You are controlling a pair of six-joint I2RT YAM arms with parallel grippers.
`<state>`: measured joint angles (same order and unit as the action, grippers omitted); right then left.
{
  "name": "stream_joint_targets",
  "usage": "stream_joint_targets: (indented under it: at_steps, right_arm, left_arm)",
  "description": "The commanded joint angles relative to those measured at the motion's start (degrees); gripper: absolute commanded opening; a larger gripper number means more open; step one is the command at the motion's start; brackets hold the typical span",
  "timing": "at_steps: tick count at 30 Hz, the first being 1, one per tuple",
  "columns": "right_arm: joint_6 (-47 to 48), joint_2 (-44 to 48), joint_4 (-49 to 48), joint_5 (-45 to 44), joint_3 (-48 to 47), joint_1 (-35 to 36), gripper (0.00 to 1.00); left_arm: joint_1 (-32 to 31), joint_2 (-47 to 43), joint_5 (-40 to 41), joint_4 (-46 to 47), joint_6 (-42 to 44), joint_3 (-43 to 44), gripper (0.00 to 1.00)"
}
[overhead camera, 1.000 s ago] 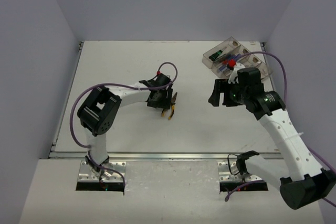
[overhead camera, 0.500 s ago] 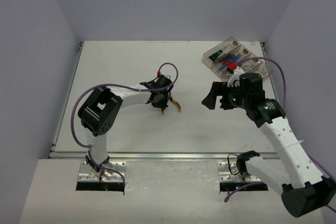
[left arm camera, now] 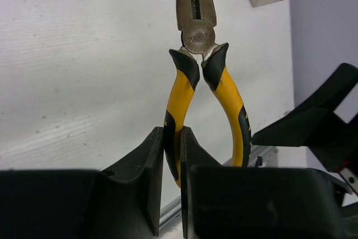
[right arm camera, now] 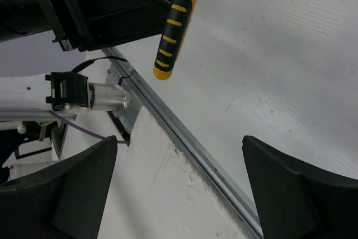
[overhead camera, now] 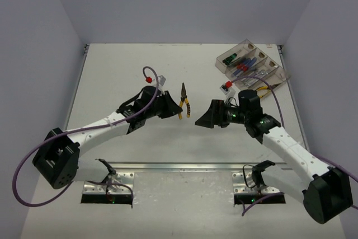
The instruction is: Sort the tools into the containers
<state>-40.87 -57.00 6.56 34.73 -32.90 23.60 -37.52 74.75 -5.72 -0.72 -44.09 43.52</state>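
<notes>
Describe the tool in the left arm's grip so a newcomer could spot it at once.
Start at the middle of the white table. There the left gripper pinches one handle of the long-nose pliers between its fingers, with the grey nose pointing at the far wall. Unlike the tools lying in the clear tray at far right, it is held in a gripper and has yellow-and-black handles.
</notes>
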Motion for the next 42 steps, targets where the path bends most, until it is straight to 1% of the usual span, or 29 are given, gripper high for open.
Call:
stream_joint_targets:
  at_steps: [1, 3, 6, 9, 14, 15, 16, 18, 19, 21, 22, 23, 24, 25, 26, 28, 29, 30, 31, 32, 34, 36, 38, 39, 40, 42]
  right_arm:
    - [-2.68, -2.54, -11.67, 1.51, 0.04, 3.35, 0.85]
    - [-3.49, -3.93, -13.56, 1.6, 0.08, 4.06, 0.79]
    - [-4.33, -5.86, -15.42, 0.82, -0.65, 5.01, 0.76]
    - [-3.96, -7.81, -14.68, -0.7, -2.36, 5.95, 0.73]
    - [-3.27, -9.84, -10.75, -5.76, -5.76, 6.11, 0.57]
    - [-3.63, -10.26, -10.85, -6.49, -6.08, 6.11, 0.51]
    - [-3.9, -10.47, -11.01, -6.68, -6.2, 6.11, 0.41]
    - [-4.8, -10.96, -11.04, -6.7, -6.48, 6.11, 0.0]
    - [-5.26, -11.13, -11.1, -6.63, -6.44, 6.11, 0.0]
    - [-5.75, -11.29, -11.32, -6.52, -6.22, 6.1, 0.0]
    - [-6.13, -11.23, -9.76, -8.13, -6.28, 6.04, 0.0]
    - [-6.21, -10.95, -7.86, -10.61, -6.53, 6.02, 0.0]
    - [-6.17, -10.58, -5.8, -13.44, -6.86, 6.02, 0.0]
    - [-6.2, -10.28, -4.3, -15.89, -7.1, 5.69, 0.0]
    - [-6.15, -9.98, -3.15, -18.05, -7.31, 5.24, 0.0]
    - [-5.43, -9.37, 3.68, -28.06, -9.7, 3.76, 0.0]
    - [-4.8, -9.08, 6.57, -31.87, -10.99, 2.36, 0.0]
    - [-4.54, -9.02, 8.35, -32.39, -11.95, 0.54, 0.0]
    - [-3.8, -9.1, 10.44, -35.27, -13.21, -3.54, 0.0]
    - [-3.26, -9.53, 11.26, -36.12, -14.11, -6.83, 0.0]
    - [-0.86, -12.69, 14.44, -38.02, -17.96, -15.0, 0.0]
    - [1.09, -16.51, 17.66, -42.08, -22.48, -20.85, 0.0]
    - [2.72, -19.9, 19.98, -45.1, -26.77, -23.35, 0.0]
    - [3.54, -21.76, 20.95, -45.48, -29.3, -25.93, 0.0]
    - [3.69, -22.1, 21.12, -45.89, -29.76, -26.89, 0.0]
    - [5.17, -26.0, 23.37, -48.71, -34.82, -28.45, 0.0]
  left_arm:
    - [-1.18, -3.15, -4.57, 10.83, -5.39, -1.83, 0.0]
    - [-1.76, -4.05, -4.83, 11.35, -5.91, -1.93, 0.0]
    - [-3.17, -4.67, -3.88, 11.36, -5.73, -1.58, 0.0]
    - [-4.87, -4.63, -3.15, 11.23, -4.7, -0.77, 0.0]
    - [-7.43, -4.59, -0.49, 10.74, -2.62, -0.37, 0.0]
    - [-7.7, -4.54, -0.44, 10.74, -2.2, -0.37, 0.0]
    - [-7.67, -4.53, -0.43, 10.74, -2.07, -0.44, 0.0]
    - [-7.57, -4.53, 0.01, 10.73, -1.59, -0.45, 0.0]
    - [-7.58, -4.53, 0.07, 10.6, -1.34, -0.4, 0.01]
    - [-7.65, -4.66, 0.86, 9.88, -0.66, 0.24, 0.13]
    - [-7.65, -5.03, 2.3, 9.2, 0.03, 0.99, 0.59]
    - [-7.62, -5.4, 4.69, 7.49, 0.46, 1.93, 0.81]
    - [-7.58, -5.77, 7.48, 5.36, 0.79, 2.96, 0.92]
    - [-7.61, -6.36, 10.15, 2.97, 0.98, 3.92, 0.98]
    - [-7.61, -6.94, 13.11, -1.89, 0.98, 4.98, 1.0]
    - [-7.53, -8.03, 24.63, -12.42, -0.35, 7.44, 1.0]
    - [-7.48, -8.7, 28.87, -18.44, -1.56, 9.21, 1.0]
    - [-7.48, -9.41, 29.67, -22.6, -2.15, 10.42, 1.0]
    - [-7.48, -10.82, 34.26, -27.97, -2.82, 11.99, 1.0]
    - [-7.56, -13.44, 34.89, -30.17, -2.93, 12.71, 1.0]
    - [-7.56, -16.57, 33.37, -33.12, -0.62, 12.64, 1.0]
    - [-7.56, -20.96, 32.57, -36.44, 1.45, 12.97, 1.0]
    - [-7.56, -24.82, 32.18, -38.93, 4.1, 13.69, 1.0]
    - [-7.56, -25.5, 32.33, -41.22, 5.96, 13.99, 1.0]
    - [-7.56, -26.04, 32.7, -42.89, 6.92, 14.46, 1.0]
    - [-7.56, -27.14, 34.97, -46.1, 8.74, 15.36, 1.0]
